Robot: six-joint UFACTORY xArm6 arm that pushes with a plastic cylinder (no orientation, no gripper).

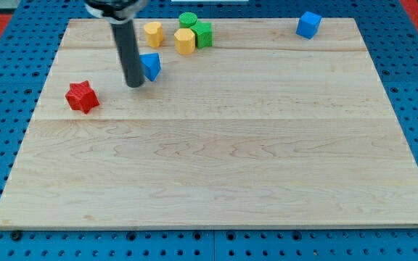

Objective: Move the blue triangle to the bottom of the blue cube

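The blue triangle (151, 65) lies on the wooden board near the view's top left. My tip (134, 83) stands right against its left side, slightly lower in the view. The rod rises from there to the view's top edge. The blue cube (308, 25) sits far to the right, near the board's top right corner.
A red star-shaped block (82, 96) lies to the left of my tip. Above the triangle sit a yellow round block (153, 33), a yellow hexagonal block (185, 40), a green round block (188, 20) and a green block (204, 34). The wooden board (216, 159) rests on a blue pegboard.
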